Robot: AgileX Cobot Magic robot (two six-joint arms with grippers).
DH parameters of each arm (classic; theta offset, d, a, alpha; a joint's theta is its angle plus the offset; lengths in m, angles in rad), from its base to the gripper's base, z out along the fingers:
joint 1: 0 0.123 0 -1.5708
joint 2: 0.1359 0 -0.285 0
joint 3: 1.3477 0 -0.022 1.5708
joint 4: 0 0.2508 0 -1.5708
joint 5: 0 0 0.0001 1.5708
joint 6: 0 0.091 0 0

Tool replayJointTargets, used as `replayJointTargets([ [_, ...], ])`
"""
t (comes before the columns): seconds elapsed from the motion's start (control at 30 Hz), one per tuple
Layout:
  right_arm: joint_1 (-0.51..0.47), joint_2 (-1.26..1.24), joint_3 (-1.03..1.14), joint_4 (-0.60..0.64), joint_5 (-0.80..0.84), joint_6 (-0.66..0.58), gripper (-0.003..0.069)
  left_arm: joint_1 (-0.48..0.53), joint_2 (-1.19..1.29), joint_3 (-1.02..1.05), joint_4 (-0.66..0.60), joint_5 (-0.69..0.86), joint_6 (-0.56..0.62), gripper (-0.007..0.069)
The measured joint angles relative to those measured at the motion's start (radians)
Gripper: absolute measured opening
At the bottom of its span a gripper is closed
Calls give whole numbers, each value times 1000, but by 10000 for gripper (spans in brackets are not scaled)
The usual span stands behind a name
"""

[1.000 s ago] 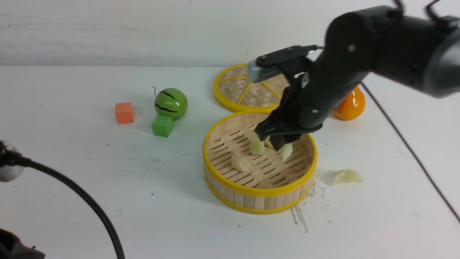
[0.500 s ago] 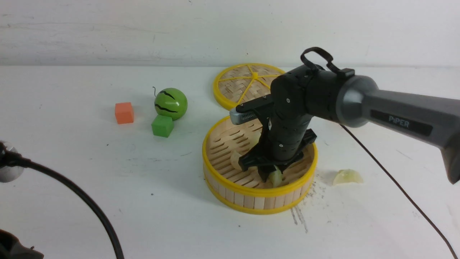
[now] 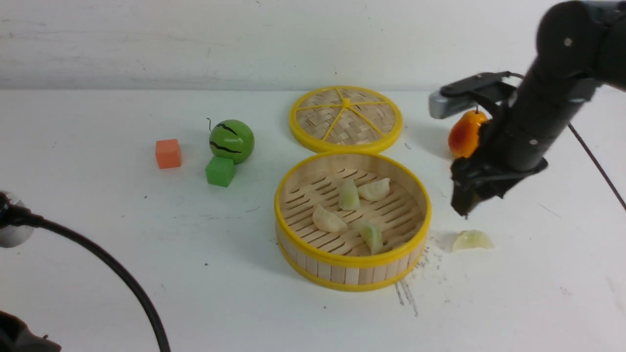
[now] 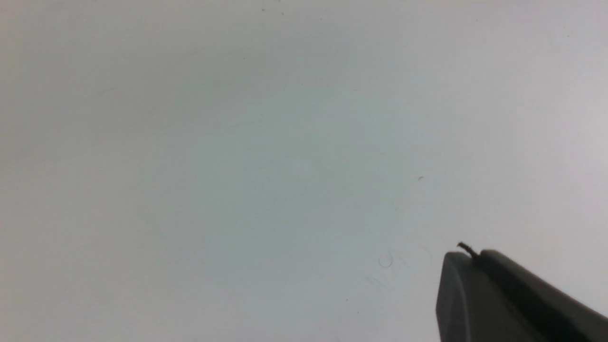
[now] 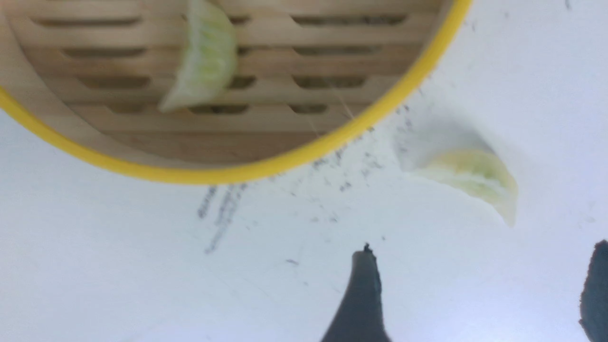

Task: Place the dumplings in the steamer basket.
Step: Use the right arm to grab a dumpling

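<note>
The steamer basket stands mid-table with several dumplings on its slatted floor, among them a cream one and a greenish one near the front wall. One more dumpling lies on the table just right of the basket. My right gripper hangs a little above and behind it, open and empty. The right wrist view shows that dumpling ahead of the spread fingers of the right gripper, beside the basket's yellow rim. My left gripper is shut over bare table.
The woven lid lies flat behind the basket. An orange fruit sits behind my right arm. A toy watermelon, a green cube and an orange cube stand to the left. A black cable curves across the front left.
My right gripper let a dumpling go near the basket's front wall, opened wide, lifted out and swung right to above the dumpling on the table. The left gripper stayed put.
</note>
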Motion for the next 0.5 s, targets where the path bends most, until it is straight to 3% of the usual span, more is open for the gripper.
replayJointTargets([
  [0.23, -66, 113, 7, 6, -88, -329, 495, 0, 0, 0, -24, -12, 20, 14],
  [0.5, -66, 230, 7, -4, -157, -451, 492, 0, 0, 0, -40, -12, 27, 14],
])
